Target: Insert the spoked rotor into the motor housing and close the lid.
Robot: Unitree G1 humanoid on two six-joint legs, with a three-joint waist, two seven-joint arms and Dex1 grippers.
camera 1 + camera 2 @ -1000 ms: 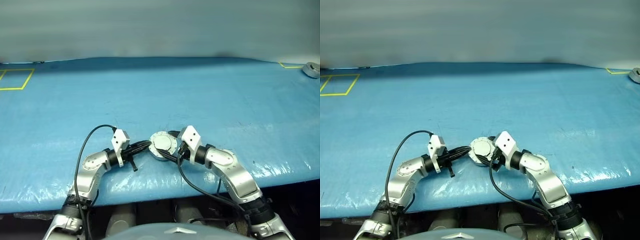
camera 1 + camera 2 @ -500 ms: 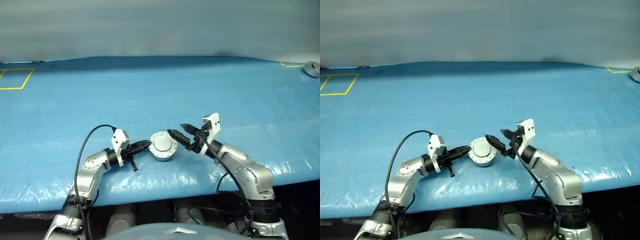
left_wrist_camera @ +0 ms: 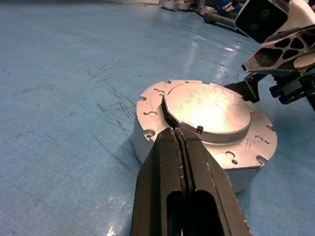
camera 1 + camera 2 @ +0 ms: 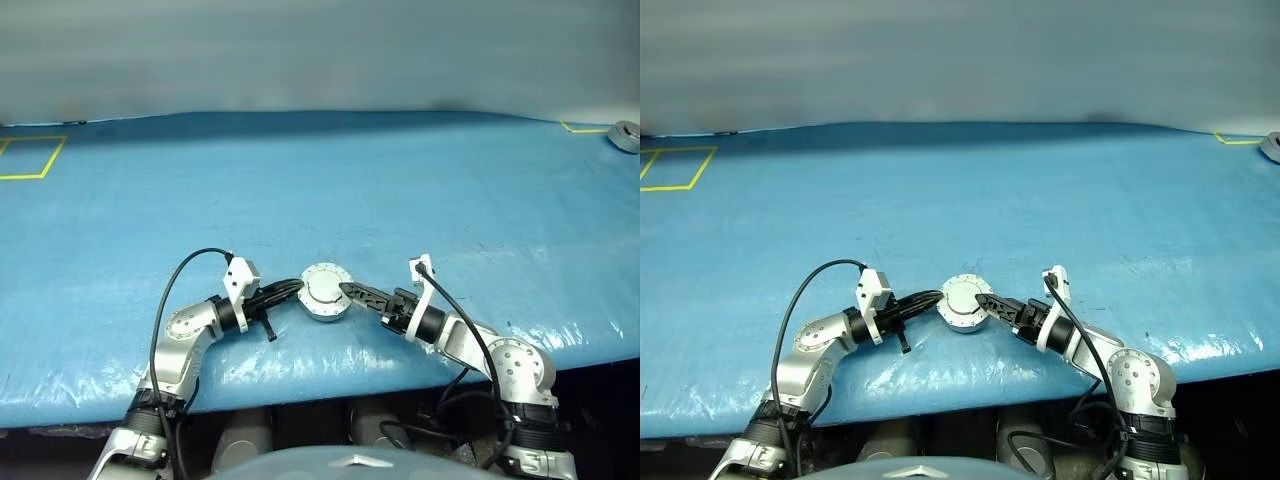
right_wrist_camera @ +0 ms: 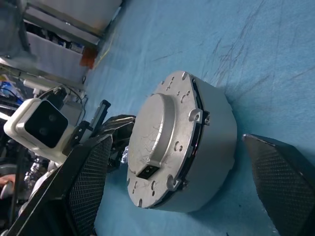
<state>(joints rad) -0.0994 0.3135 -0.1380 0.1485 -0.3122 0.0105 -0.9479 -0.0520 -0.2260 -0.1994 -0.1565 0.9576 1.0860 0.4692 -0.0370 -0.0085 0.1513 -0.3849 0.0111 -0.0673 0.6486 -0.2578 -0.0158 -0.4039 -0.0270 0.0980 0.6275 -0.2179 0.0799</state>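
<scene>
Two black-fingered grippers meet at one small metal part near the front edge of a blue table [image 4: 420, 190]. Furthest left is the left gripper [image 4: 297, 288], reaching level toward the middle. Its fingers [image 3: 183, 162] are clenched together with nothing between them, and their tips rest against the near rim of the motor housing [image 4: 324, 293], a round grey puck sitting flat on the blue surface.

Just beyond those fingertips, on top of the housing, lies the lid [image 3: 209, 110], a smooth silver disc with a raised centre. It appears lowered, though the right wrist view shows a thin dark seam [image 5: 199, 105] between lid and body. The spoked rotor is presumably inside, under the lid.

To the right of the housing is the right gripper [image 4: 350, 291], pointing toward the left gripper and slightly down. Its jaws stand wide apart and released, one finger on each side of the housing, touching nothing.

The step in hand looks like seating the lid. To do it well, the left fingertips should brace the housing against sliding, while the right jaws press or squeeze evenly until the seam closes all round.
</scene>
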